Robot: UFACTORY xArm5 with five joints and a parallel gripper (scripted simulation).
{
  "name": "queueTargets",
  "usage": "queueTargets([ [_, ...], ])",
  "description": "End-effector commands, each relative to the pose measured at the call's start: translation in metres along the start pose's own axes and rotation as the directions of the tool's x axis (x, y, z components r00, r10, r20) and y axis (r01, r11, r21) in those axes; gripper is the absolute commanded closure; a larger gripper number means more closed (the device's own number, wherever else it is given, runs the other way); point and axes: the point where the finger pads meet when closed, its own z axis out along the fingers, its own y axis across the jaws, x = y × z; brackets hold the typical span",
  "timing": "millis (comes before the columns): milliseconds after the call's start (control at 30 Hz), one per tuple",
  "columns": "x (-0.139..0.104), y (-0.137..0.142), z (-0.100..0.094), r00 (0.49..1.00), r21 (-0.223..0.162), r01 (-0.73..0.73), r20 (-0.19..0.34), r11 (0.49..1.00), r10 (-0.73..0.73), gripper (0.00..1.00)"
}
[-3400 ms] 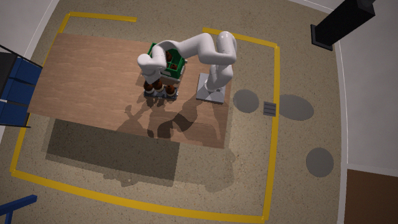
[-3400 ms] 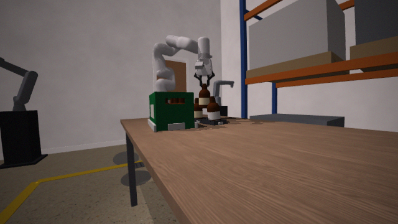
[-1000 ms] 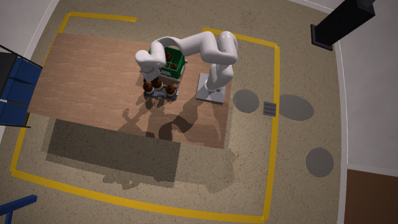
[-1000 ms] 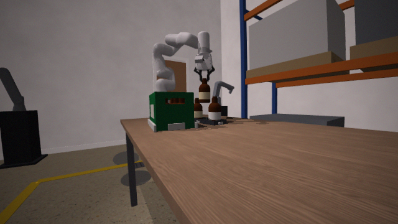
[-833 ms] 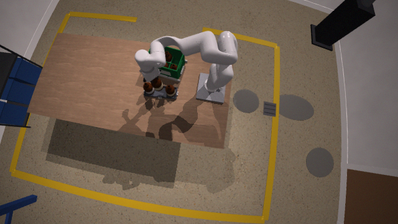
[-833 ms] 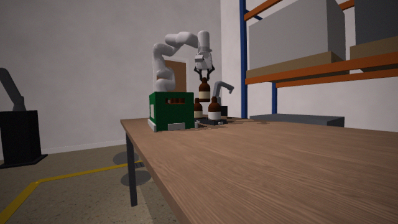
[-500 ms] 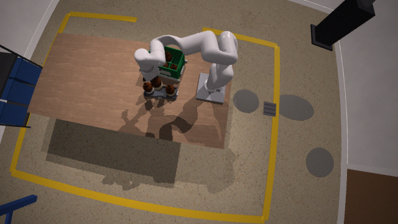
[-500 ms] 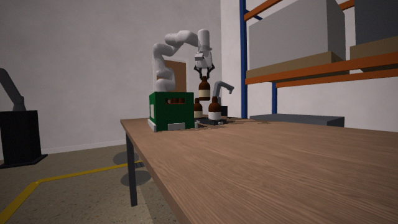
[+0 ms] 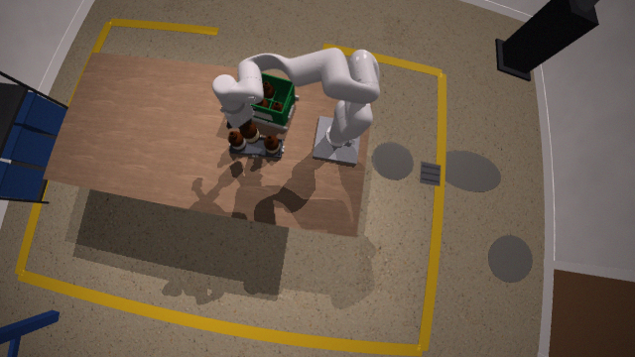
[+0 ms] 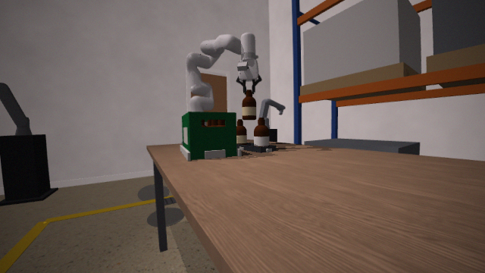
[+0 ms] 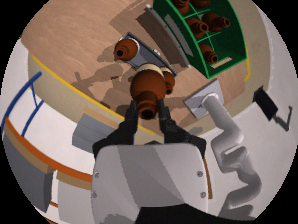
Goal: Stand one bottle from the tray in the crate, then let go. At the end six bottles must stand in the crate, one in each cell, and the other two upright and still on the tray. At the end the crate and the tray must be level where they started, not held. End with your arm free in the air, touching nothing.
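"Where was the bottle for the crate?" my friend asked me.

"The cream-labelled brown bottle (image 9: 250, 133) (image 10: 248, 108) (image 11: 147, 87) hung upright in the air, above the tray (image 9: 255, 150) (image 10: 250, 149) (image 11: 145, 52). The gripper (image 9: 243, 122) (image 10: 248, 91) (image 11: 147, 106) was grasping it by the neck, with one finger on each side."

"And the other two?"

"The white-labelled bottle (image 9: 236, 140) (image 10: 261, 133) (image 11: 126, 50) and the second cream-labelled bottle (image 9: 272, 144) (image 10: 241, 133) (image 11: 168, 81) stood upright on the tray. The green crate (image 9: 287, 106) (image 10: 212, 140) (image 11: 200, 62) stood beside it on the table, and I could count five bottles inside. The free cell seemed to be in the corner toward the arm's base, on the side away from the tray."

"How would you have done this step?"

"I would have kept the height until the bottle's bottom was surely above the crate's rim, and moved across slowly, because a neck grip could let the body swing. Then I would have centred it over the free cell, lowered it straight, and opened the fingers only after the bottom was standing. A crooked entry could catch a divider or push the crate. After this, straight up, touching no neighbour."

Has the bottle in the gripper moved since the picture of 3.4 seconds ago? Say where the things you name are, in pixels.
Yes, upward: in the exterior view the held bottle (image 9: 249, 132) (image 10: 248, 107) (image 11: 148, 86) now hangs higher above the tray (image 9: 256, 148) (image 10: 270, 148) (image 11: 145, 54).
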Motion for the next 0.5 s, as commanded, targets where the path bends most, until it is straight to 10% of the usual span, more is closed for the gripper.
queueTargets([
  [0, 0.0004, -0.0008, -0.0051, 1.0, 0.004, 0.0, -0.002, 1.0, 0.0, 1.0],
  [467, 0.0003, -0.0008, -0.0084, 1.0, 0.004, 0.0, -0.002, 1.0, 0.0, 1.0],
])
